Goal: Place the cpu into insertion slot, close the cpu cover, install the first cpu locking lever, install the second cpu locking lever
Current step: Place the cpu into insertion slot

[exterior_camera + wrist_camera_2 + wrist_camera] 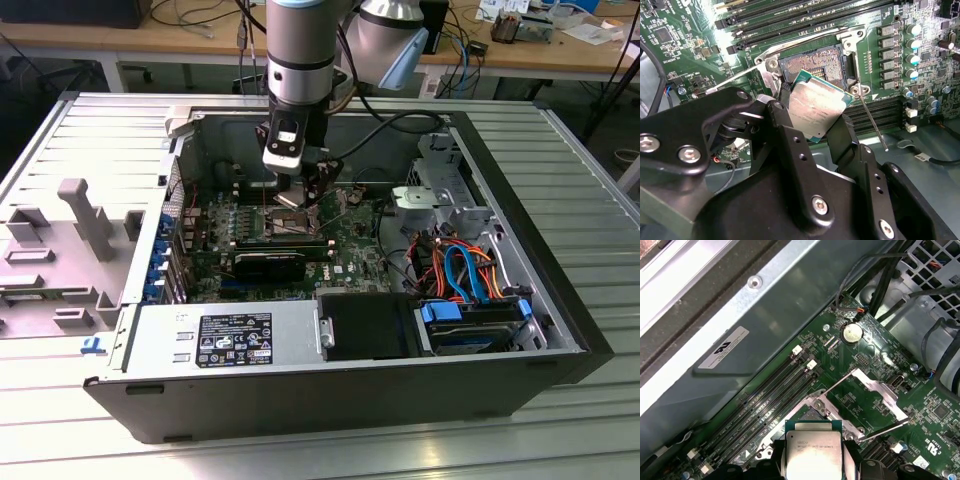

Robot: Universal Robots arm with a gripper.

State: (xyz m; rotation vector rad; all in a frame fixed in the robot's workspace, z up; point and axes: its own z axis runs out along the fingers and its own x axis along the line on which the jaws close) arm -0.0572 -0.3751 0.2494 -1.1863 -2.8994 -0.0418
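In the first wrist view a white sticker point(724, 347) sits on the case wall, and the cpu point(813, 455) carries fine print on its metal top. The exterior view adds a printed label point(235, 340) on the power supply. The gripper point(815, 129) pinches the cpu by two opposite edges and holds it tilted over the bare insertion slot point(817, 62). The cpu cover point(877, 389) stands swung open.

The insertion slot point(815, 62) is bare on top, so there is room to come down into it. The gripper point(814, 127), holding the cpu point(815, 102), fills the space close above it. One thin lever point(735, 79) and the other lever point(872, 124) stick out at two sides. The cpu cover point(880, 386) stands tipped up beside the slot. The case wall point(790, 305) rises just beside the memory slots point(760, 400).
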